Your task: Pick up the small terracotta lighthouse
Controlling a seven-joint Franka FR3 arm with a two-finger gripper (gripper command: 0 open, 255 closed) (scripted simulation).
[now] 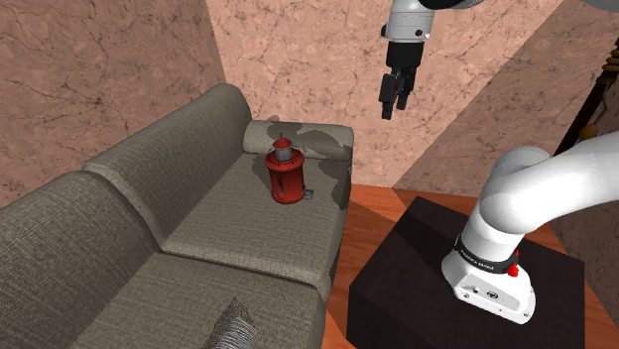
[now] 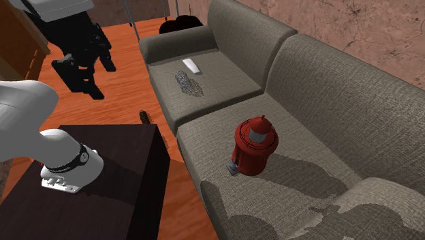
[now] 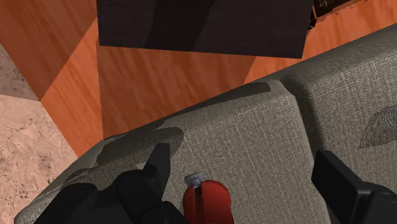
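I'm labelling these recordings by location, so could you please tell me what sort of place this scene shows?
Probably a living room in a house: a long grey fabric sofa with a red lighthouse figure on its seat, an orange wooden floor, and mottled, stone-like walls.

Sofa: grey-brown fabric, two seat cushions.
One cushion: red lighthouse upright, small grey piece at its base.
Other cushion: white slab, grey patterned scrap.

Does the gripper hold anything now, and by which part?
Nothing. The open gripper hangs in the air, apart from the red lighthouse standing on the sofa.
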